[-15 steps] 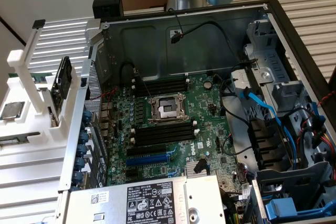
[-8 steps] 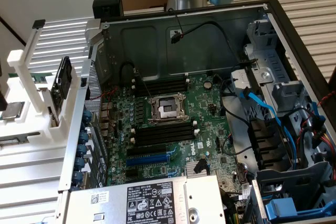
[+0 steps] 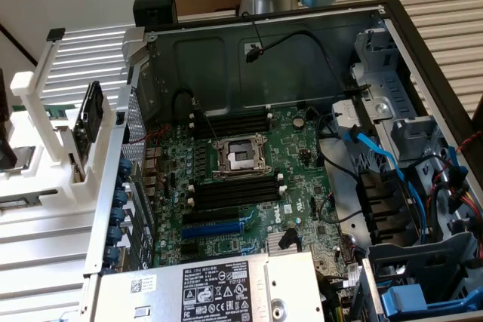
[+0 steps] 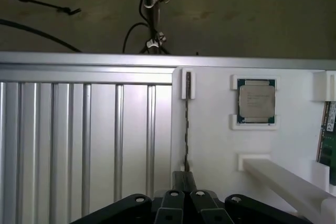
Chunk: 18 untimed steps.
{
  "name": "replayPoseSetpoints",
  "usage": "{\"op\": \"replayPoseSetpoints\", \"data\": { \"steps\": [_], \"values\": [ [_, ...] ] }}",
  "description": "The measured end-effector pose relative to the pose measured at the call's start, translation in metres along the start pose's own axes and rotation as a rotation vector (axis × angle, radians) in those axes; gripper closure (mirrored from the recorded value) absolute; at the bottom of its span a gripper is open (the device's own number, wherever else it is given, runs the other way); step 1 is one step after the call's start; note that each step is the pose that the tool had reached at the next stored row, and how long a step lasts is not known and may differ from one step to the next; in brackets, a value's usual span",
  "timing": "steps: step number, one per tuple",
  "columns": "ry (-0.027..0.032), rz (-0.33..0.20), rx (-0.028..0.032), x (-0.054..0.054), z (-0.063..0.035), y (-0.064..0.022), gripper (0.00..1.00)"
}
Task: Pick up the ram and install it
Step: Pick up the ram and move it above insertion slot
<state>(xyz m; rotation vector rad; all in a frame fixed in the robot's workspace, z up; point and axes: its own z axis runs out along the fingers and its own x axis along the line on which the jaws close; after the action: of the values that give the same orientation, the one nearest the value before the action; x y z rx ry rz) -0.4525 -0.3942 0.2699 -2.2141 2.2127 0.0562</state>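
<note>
White fixture beside the ribbed aluminium worktop carries the ram, edge-on along its worktop-side edge; my gripper hovers in line with it, fingers together.

I see a green motherboard with a blue expansion slot, and a green ram against the white rack.

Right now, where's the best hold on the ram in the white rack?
Grip the ram by its upper long edge, mid-length, pincer across the flat faces, coming from above. It stands on edge in the white rack, lower edge seated, so likely only the top is free.
</note>
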Motion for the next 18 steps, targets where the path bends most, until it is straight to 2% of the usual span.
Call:
{"op": "replayPoseSetpoints", "data": {
  "steps": [7, 14, 15, 18],
  "values": [
    [0.0001, 0.000, -0.0001, -0.002, 0.0127, -0.0028, 0.89],
    [0.0001, 0.000, -0.0001, -0.010, 0.0258, -0.0039, 0.89],
    [-0.0002, 0.000, 0.0004, -0.011, 0.0278, -0.0035, 0.89],
    [-0.0003, 0.000, 0.0017, -0.011, 0.0331, 0.0051, 0.89]
  ]
}}
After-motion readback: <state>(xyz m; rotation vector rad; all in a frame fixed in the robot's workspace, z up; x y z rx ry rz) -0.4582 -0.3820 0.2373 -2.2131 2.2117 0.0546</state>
